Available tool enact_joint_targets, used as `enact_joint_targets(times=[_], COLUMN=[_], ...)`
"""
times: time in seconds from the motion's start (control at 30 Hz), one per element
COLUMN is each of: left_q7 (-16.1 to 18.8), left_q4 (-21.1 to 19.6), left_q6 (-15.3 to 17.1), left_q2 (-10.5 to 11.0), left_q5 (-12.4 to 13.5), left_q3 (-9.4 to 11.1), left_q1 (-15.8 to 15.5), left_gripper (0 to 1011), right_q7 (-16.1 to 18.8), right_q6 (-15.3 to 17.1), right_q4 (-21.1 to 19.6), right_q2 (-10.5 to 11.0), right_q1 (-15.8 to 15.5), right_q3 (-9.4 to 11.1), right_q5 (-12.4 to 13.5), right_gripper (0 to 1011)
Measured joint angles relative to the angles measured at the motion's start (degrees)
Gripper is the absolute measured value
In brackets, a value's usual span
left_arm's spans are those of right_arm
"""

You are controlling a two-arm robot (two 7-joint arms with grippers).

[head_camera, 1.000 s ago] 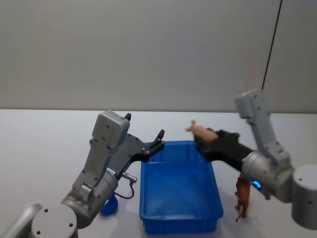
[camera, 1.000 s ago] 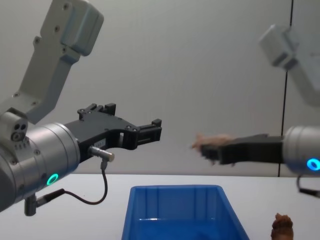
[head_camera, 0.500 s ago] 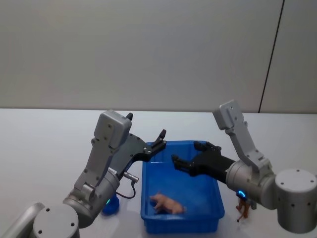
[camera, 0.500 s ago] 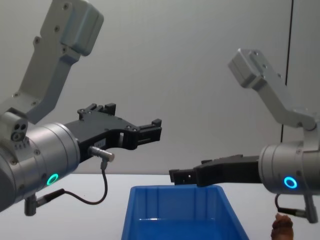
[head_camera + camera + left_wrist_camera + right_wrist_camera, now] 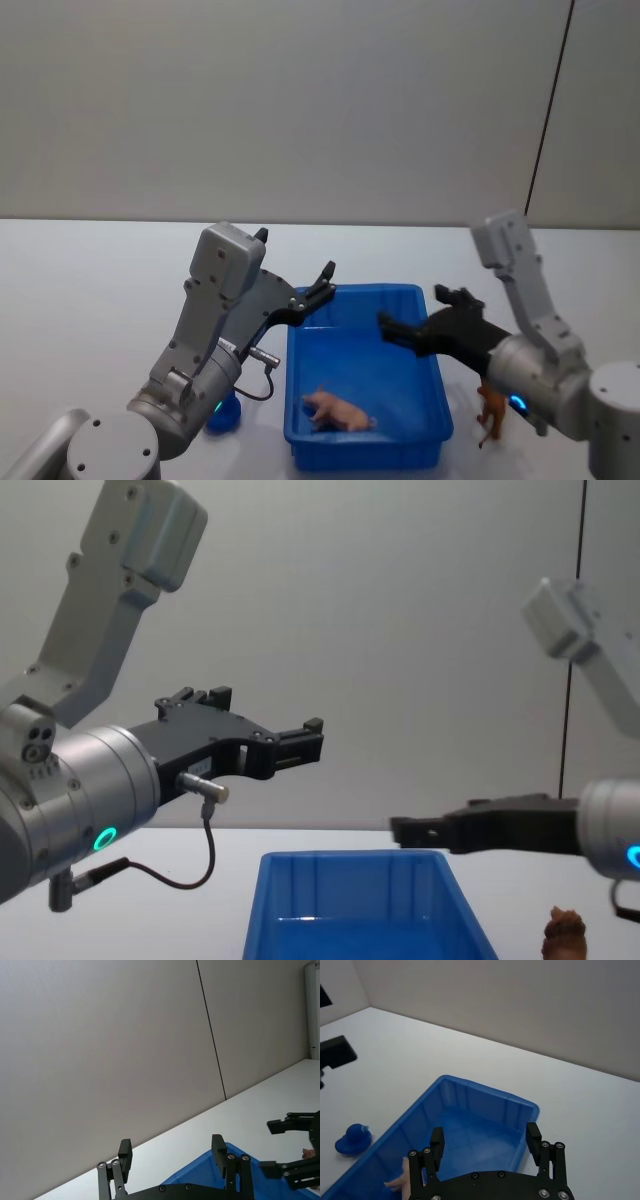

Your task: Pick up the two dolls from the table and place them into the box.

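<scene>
A pink animal doll (image 5: 338, 410) lies on the floor of the blue box (image 5: 365, 441), near its front wall; the right wrist view catches it (image 5: 400, 1182) past the box rim (image 5: 485, 1091). The brown doll (image 5: 490, 412) stands on the white table (image 5: 90, 300) just right of the box, also low in the chest view (image 5: 566, 932). My right gripper (image 5: 416, 314) hovers open and empty above the box's right side (image 5: 485, 1139) (image 5: 412, 830). My left gripper (image 5: 322, 281) is open above the box's back left corner (image 5: 171, 1152) (image 5: 305, 742).
A small blue toy duck (image 5: 222, 415) sits on the table left of the box, under my left arm; it also shows in the right wrist view (image 5: 352, 1139). A plain grey wall stands behind the table.
The right gripper let go of the pink doll, which dropped into the box. It then drew back to the right over the box's right side. The left arm has not moved.
</scene>
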Motion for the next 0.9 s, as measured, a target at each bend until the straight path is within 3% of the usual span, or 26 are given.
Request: enact_joint_targets(times=[0.43,0.9], left_q7=[0.00,0.00], left_q4=[0.00,0.00], left_q6=[0.00,0.00], left_q2=[0.00,0.00], left_q5=[0.00,0.00], left_q3=[0.00,0.00], left_q1=[0.00,0.00], left_gripper=[1001,1001], right_q7=[-5.40,-8.15], right_q6=[1.95,5.46], right_q4=[-3.40,-1.54], right_q2=[3.98,4.89], right_q1=[-4.71,-5.22], right_q3=[2.77,4.15], right_q5=[3.26,5.10], right_gripper=[1001,1001])
